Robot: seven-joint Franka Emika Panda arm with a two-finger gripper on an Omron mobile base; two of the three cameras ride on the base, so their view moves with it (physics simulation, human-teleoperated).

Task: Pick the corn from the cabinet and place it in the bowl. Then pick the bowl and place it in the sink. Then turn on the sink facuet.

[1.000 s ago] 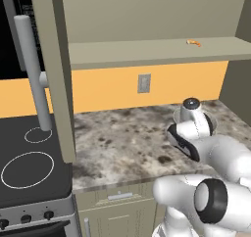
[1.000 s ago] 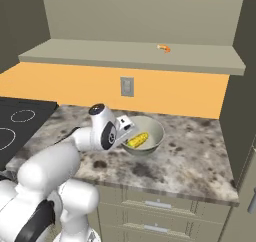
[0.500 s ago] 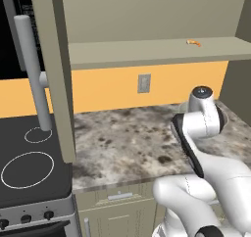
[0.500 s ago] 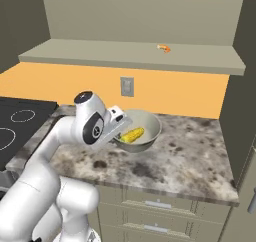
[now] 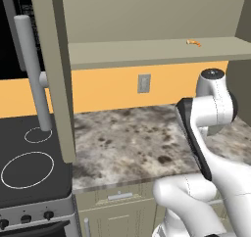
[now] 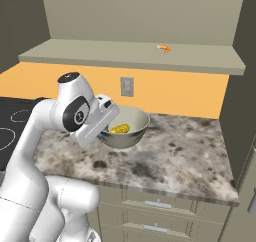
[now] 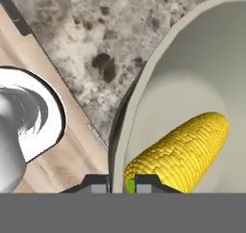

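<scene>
The pale grey-beige bowl (image 6: 131,131) hangs tilted a little above the speckled counter (image 6: 185,161), and the yellow corn (image 6: 120,129) lies inside it. My gripper (image 6: 110,132) is shut on the bowl's left rim. In the hand view the two fingertips (image 7: 97,183) pinch the thin rim of the bowl (image 7: 192,68), one inside and one outside, with the green end of the corn (image 7: 182,148) right beside them. The cabinet shelf (image 6: 130,56) runs above, and its open door (image 5: 54,59) with the grey bar handle (image 5: 33,74) stands at the left.
A tiny orange item (image 6: 163,48) lies on the shelf at the right. A wall outlet (image 6: 127,86) sits on the orange backsplash. A black stovetop (image 5: 24,167) borders the counter on the left, and a tall cabinet side (image 6: 245,86) closes it off on the right.
The arm has risen and carried the bowl with the corn up off the counter and slightly left. The gripper has stayed shut on the rim.
</scene>
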